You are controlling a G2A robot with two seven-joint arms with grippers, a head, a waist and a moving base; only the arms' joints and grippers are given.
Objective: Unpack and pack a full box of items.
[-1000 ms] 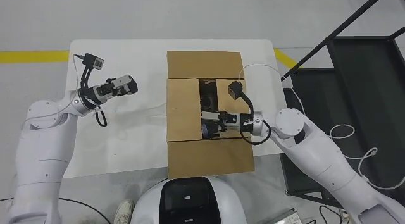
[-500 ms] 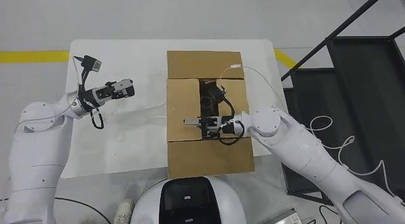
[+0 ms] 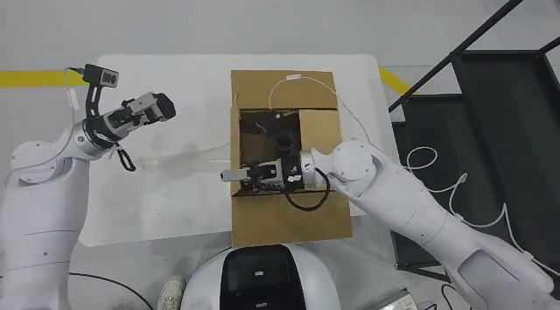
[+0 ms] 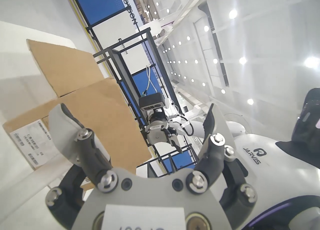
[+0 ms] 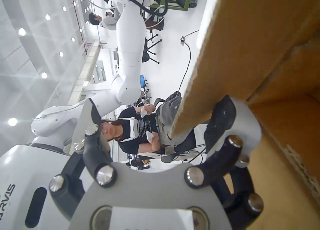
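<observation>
Cardboard box [image 3: 280,89] is where it's all happening. It sits on the white table [image 3: 175,214] with its far and near flaps folded out flat, and the mouth is open enough to see some dark items [image 3: 282,142] inside, though I can't make out what they are.

The right gripper [image 3: 238,174] is at the box's side edge, reaching across the opening. The box interior is behind it, back toward its own arm. In the right wrist view the right gripper [image 5: 155,110] has its fingers spread wide and the side flap [image 5: 225,40] stands on edge between them. The flap's edge runs right up against the dark-padded finger [image 5: 220,120]. The other finger is well clear of the cardboard, so nothing is pinched.

My guess is it's there to shove that flap outward and get it out of the way so the items can be reached. It looks like a push or hook, not a grab.

The left gripper [image 3: 162,107] hangs over bare table, well away from the box, which lies off beyond its fingertips. Its wrist view shows the left gripper [image 4: 135,113] wide open with nothing in it, facing the box [image 4: 100,105]. It's probably just waiting its turn.
</observation>
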